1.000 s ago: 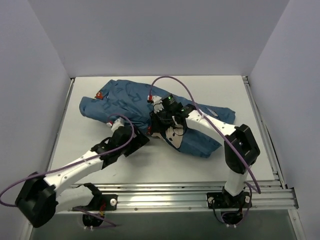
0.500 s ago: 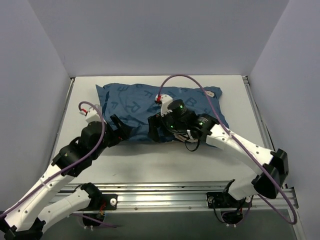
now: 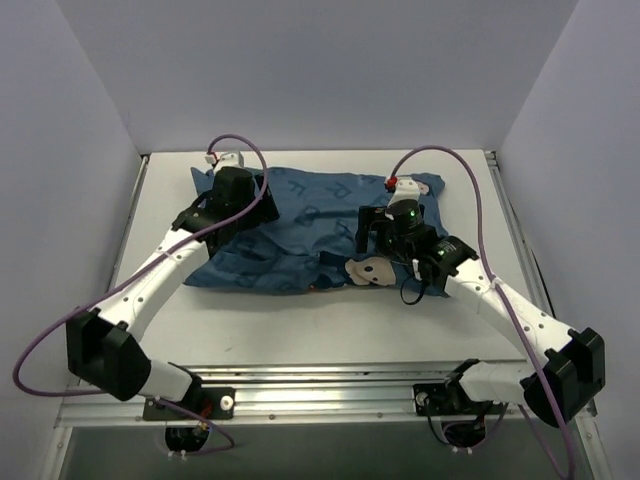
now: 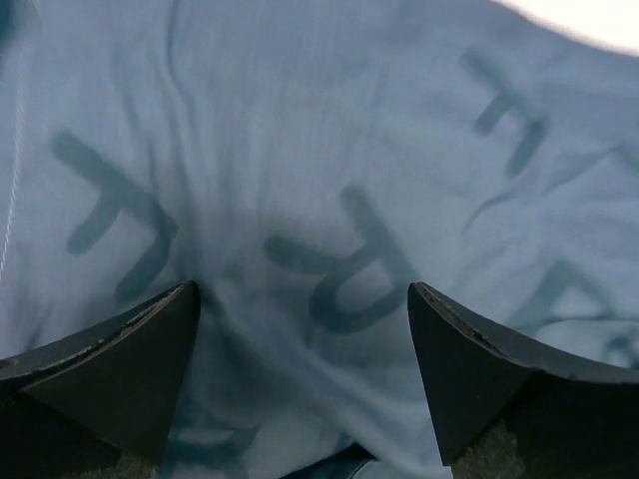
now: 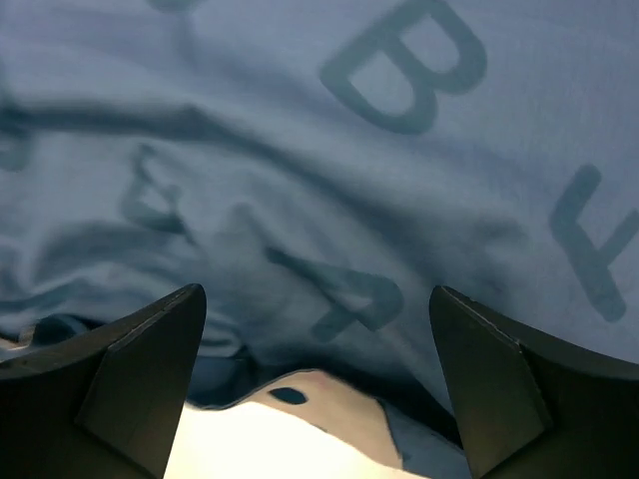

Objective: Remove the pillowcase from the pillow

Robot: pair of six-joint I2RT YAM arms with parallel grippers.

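The dark blue pillowcase, printed with darker letters, lies crumpled across the back of the table. A cream mouse-face print shows at its near edge. The pillow is hidden; no white cushion shows. My left gripper hovers open over the pillowcase's back left part, with lettered fabric between and below its fingers. My right gripper stands open over the right part. Blue cloth and the cream print lie beneath it, and nothing is pinched.
White walls close in the table at the back and on both sides. An aluminium rail runs along the near edge and a metal track down the right side. Bare tabletop lies in front of the pillowcase.
The right gripper has opened and shifted right along the pillowcase. The left arm swung from the near left to the back left corner. The pillowcase now lies straighter.
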